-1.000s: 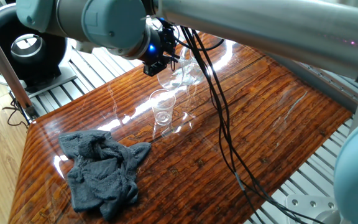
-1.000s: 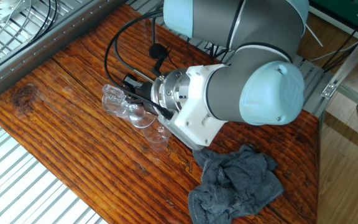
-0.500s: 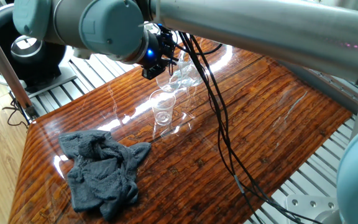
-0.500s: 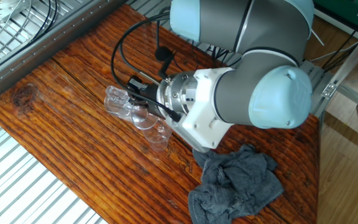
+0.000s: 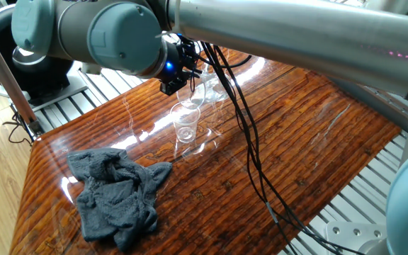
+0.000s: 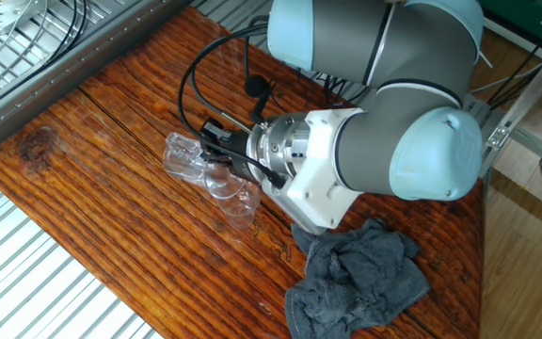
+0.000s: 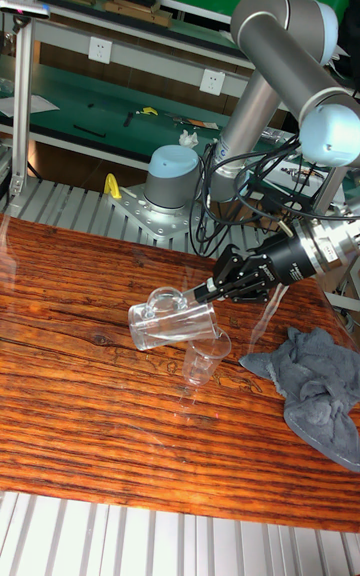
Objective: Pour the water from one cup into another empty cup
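The gripper (image 7: 205, 293) is closed on the big cup (image 7: 172, 317), tipped almost flat over the small cup (image 7: 206, 360) on the table (image 7: 80, 406). Thin plastic looks light, slippery; hold its wall gently.

larger clear tumbler (image 7: 172, 321), wide and transparent, tipped onto its side nearly level, held off the surface (image 7: 90, 406) in the pincer (image 7: 208, 294); its mouth sits directly over the rim of the smaller cup. smaller clear cup (image 7: 205, 358), narrow and tapered, upright on the surface just below the tumbler's lip. both read as pale glassy outlines against the wood in the fixed views (image 5: 187, 121) (image 6: 188, 162). water level cannot be made out in either vessel.
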`<state>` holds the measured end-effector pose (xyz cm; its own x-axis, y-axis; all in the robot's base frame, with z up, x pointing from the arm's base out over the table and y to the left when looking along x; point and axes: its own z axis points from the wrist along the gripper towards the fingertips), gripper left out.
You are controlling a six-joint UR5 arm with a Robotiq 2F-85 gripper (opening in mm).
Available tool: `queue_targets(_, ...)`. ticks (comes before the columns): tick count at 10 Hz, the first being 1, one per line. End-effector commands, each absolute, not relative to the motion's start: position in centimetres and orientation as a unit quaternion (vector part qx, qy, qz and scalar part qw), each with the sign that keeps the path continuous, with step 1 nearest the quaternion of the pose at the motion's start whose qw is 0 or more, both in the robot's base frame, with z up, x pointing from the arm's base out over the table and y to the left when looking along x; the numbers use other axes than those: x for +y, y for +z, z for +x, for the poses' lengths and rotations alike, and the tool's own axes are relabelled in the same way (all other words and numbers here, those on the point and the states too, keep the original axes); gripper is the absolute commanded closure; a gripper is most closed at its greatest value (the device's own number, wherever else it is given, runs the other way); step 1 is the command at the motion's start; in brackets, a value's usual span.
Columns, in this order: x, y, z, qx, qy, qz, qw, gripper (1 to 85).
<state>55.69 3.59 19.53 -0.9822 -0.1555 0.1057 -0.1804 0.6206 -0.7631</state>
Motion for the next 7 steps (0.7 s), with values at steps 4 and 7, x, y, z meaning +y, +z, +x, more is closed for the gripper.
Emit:
queue_targets(4,3.74,19.34,55.55,-0.901,0.424,0.092,0.015,84.7)
queue_targets(7,3.50,19.66,55.71,-0.897,0.432,0.095,0.014,84.7)
